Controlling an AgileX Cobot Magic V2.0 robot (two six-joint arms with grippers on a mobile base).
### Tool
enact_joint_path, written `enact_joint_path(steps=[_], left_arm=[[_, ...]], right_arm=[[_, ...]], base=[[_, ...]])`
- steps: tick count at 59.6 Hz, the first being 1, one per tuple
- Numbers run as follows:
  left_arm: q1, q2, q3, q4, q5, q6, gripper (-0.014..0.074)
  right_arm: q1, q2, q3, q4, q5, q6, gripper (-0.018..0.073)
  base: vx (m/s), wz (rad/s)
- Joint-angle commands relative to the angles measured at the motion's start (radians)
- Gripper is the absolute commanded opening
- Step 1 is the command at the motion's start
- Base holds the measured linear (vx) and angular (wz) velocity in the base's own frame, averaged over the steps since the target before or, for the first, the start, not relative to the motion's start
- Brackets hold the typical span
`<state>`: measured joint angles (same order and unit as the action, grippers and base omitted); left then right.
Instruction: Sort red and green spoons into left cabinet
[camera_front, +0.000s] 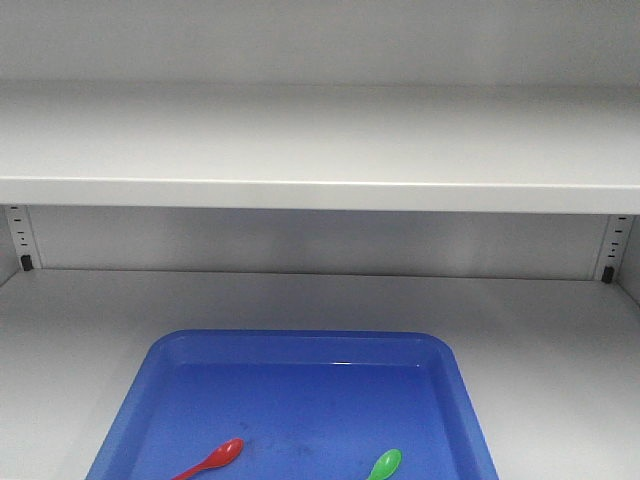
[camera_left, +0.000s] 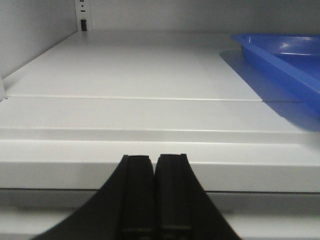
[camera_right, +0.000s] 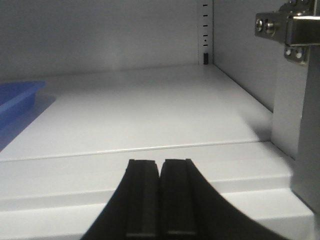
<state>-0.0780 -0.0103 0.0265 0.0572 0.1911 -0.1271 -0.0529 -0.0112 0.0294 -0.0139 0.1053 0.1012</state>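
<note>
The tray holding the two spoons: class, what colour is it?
The tray is solid blue, seen best in the exterior front-facing view.

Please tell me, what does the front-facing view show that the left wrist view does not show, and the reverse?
Only the front-facing view shows the red spoon and the green spoon lying apart in the blue tray, plus an upper shelf. Only the left wrist view shows the left tool, shut and holding nothing, in front of the shelf edge. Both show the tray, the pale cabinet floor and a perforated strip at the back left corner.
</note>
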Motion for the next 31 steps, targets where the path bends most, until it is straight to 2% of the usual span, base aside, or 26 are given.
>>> enact_joint_path(steps=[1, 31], left_arm=[[0.003, -0.02, -0.001, 0.002, -0.079, -0.01, 0.0], [0.003, -0.02, -0.001, 0.002, -0.079, -0.01, 0.0]], right_arm=[[-0.004, -0.014, 0.011, -0.012, -0.076, 0.0, -0.0004], [-0.004, -0.014, 0.011, -0.012, -0.066, -0.001, -0.0004]], base=[[0.0, 0.0], [0.0, 0.0]])
